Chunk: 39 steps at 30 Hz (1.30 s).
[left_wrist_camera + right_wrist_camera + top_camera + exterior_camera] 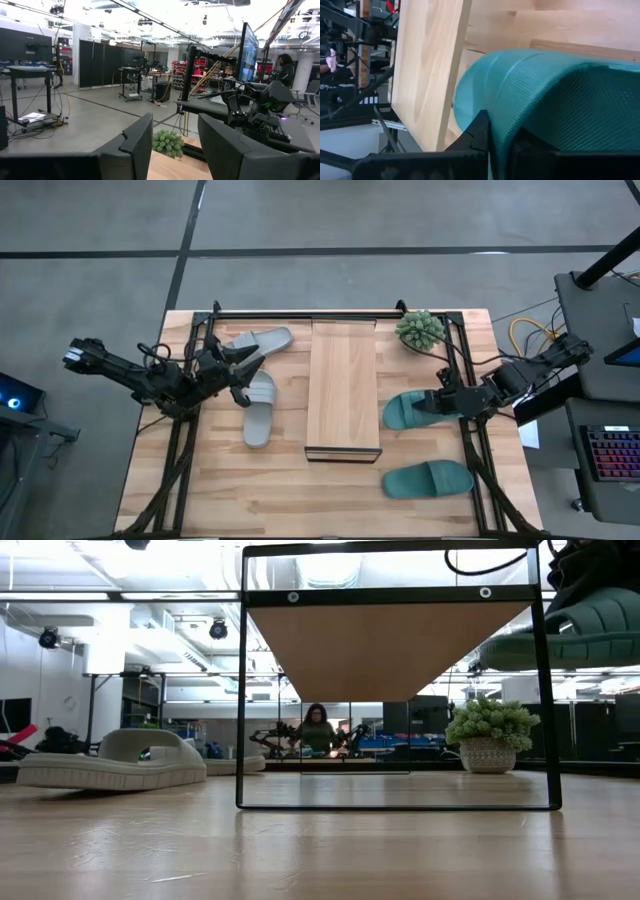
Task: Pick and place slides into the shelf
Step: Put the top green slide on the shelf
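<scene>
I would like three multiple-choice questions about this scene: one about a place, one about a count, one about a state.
1. Where does the potted plant stand?
A. beside the far right corner of the shelf
B. on the shelf
C. at the table's near edge

2. How many teal slides are visible?
A. one
B. two
C. four

3. What is the state of the right gripper?
A. open above the shelf
B. shut on nothing
C. shut on a teal slide, raised off the table

Answers:
1 A, the high view shows the plant there.
2 B, one is held and the other teal slide lies nearer the front.
3 C, the low view shows it lifted.
</scene>
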Tool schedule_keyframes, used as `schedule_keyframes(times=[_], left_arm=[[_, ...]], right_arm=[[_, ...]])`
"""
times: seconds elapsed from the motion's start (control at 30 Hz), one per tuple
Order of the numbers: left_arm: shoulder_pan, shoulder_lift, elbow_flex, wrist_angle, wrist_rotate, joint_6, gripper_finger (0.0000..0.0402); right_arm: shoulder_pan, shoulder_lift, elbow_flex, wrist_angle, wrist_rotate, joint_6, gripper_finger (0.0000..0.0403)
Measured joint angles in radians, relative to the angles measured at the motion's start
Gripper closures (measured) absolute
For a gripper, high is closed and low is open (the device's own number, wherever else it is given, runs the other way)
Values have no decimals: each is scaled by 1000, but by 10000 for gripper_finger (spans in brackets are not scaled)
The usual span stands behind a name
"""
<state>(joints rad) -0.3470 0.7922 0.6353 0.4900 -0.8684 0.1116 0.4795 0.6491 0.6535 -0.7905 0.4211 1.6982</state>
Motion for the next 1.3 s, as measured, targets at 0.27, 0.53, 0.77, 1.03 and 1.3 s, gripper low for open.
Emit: schedule_keyframes(times=[0.27,0.53,0.77,1.03,1.3], left_arm=[[0,5,0,0,0,0,260],[0,5,0,0,0,0,260],[0,6,0,0,0,0,260],[0,6,0,0,0,0,260],[0,29,0,-1,0,0,260]], right_arm=[[0,2,30,0,1,-7,390],[0,2,46,1,1,0,390],[0,2,79,1,1,-4,390],[0,2,124,-1,34,-39,390],[0,2,168,-25,81,-85,390]])
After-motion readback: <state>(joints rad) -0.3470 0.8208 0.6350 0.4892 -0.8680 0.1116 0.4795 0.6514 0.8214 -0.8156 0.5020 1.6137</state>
